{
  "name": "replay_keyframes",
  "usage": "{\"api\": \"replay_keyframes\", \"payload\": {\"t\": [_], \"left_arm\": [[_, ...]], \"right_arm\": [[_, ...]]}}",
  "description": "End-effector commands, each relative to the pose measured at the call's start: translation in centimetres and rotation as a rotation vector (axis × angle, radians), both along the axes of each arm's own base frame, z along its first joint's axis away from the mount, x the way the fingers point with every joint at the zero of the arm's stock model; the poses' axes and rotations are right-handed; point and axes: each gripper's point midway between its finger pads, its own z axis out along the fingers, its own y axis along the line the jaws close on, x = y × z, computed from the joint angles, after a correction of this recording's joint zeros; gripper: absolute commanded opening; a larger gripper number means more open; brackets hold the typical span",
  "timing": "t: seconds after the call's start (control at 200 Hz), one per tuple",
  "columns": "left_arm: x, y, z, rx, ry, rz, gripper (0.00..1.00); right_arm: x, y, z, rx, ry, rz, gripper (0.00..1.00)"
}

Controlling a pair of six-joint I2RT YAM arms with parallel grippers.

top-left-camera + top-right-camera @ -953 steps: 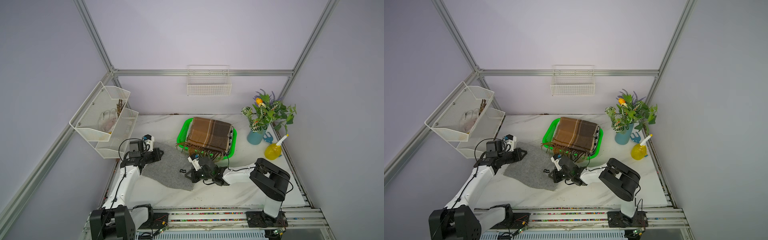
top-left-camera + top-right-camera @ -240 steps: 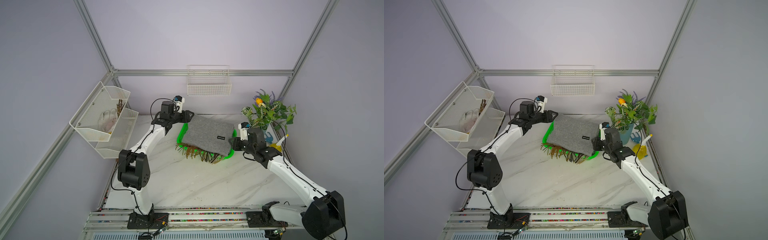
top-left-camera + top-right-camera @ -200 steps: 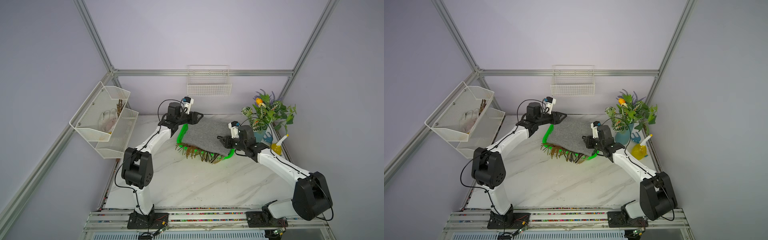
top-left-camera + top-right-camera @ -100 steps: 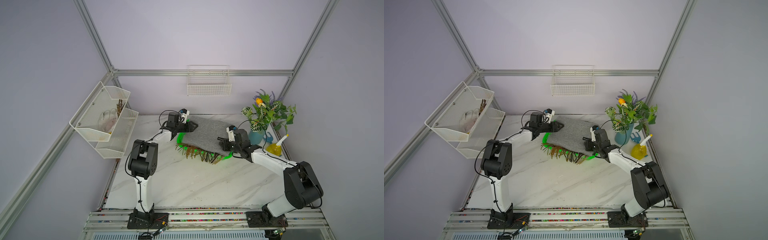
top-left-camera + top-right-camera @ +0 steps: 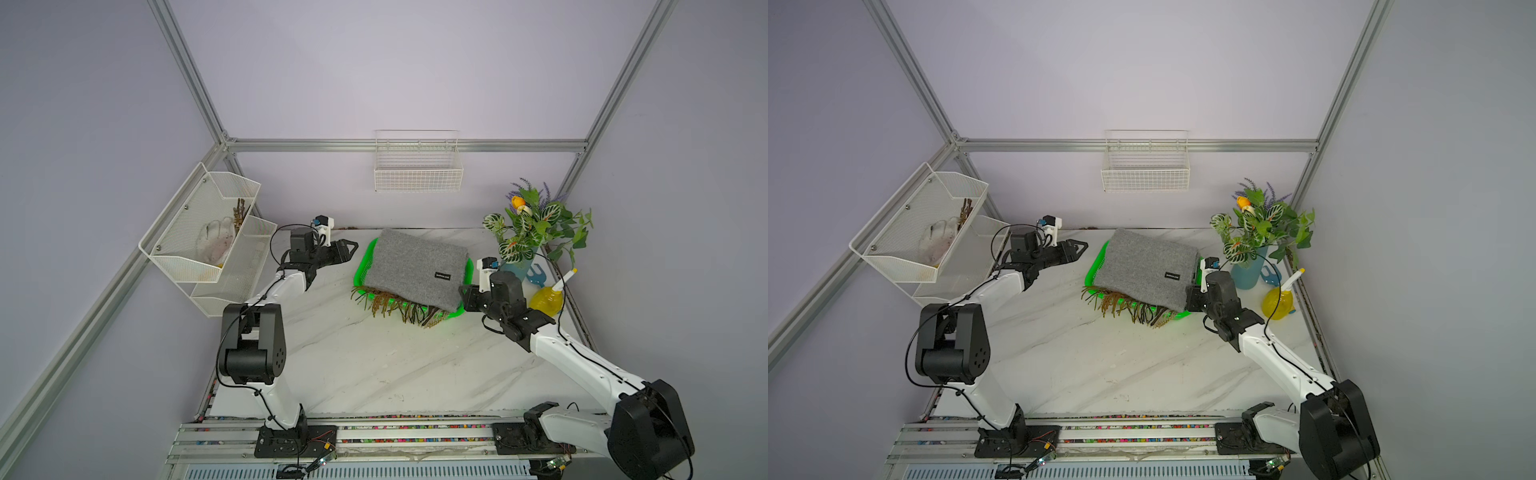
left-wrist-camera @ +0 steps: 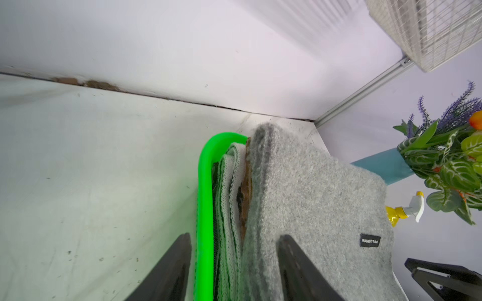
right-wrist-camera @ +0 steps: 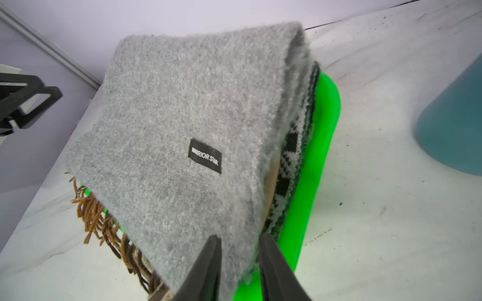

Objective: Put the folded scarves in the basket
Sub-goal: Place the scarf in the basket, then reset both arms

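Scarf (image 5: 415, 266) in basket (image 5: 361, 268), topmost; plant (image 5: 536, 232) right, shelf (image 5: 208, 241) left

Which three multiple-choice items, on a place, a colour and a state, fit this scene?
1. Where does the grey scarf lie?
A) on the bare table
B) on top in the green basket
C) in the white wall basket

2. What colour is the fringe hanging from the basket?
A) brown
B) blue
C) pink

3. How is the left gripper?
A) open, empty
B) shut on the scarf
C) out of view

Answers: B, both top views show it there. A, the strands are brown. A, its jaws stand wide apart.
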Motion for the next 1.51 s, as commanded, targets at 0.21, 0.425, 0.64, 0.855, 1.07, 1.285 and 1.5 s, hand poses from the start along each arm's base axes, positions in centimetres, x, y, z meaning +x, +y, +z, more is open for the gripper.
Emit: {"api": "replay_keyframes", "payload": {"t": [0.21,0.425,0.64,0.855,1.07,1.285,1.5], "left_arm": [[-3.8,1.0,-4.2,0.26,-0.021,0.111,0.61],[-10.1,8.0,-3.3,0.534,-0.114,0.412,0.99],[-13.3,10.2,-5.2,0.659,-0.27,0.479,1.0],[-12.5,12.7,-7.6,0.65,-0.256,0.521,1.0],[-11.5,13.3,-7.8,0.652,-0.235,0.52,1.0],[-11.4,12.2,-7.7,0.648,-0.252,0.443,1.0],[-11.2,13.2,-9.3,0.525,-0.298,0.496,1.0]], "right_arm": [[-2.0,-3.9,0.1,-0.119,-0.101,-0.109,0.4],[-0.4,-5.9,2.4,-0.37,-0.451,-0.133,0.7],[0.8,-8.0,-0.6,-0.489,-0.499,-0.208,0.81],[2.1,-9.6,-2.4,-0.414,-0.494,-0.261,0.85],[3.0,-10.8,-2.8,-0.4,-0.512,-0.289,0.88],[2.6,-11.6,-3.0,-0.362,-0.526,-0.301,0.89],[2.5,-12.1,-3.5,-0.345,-0.537,-0.324,1.0]]}}
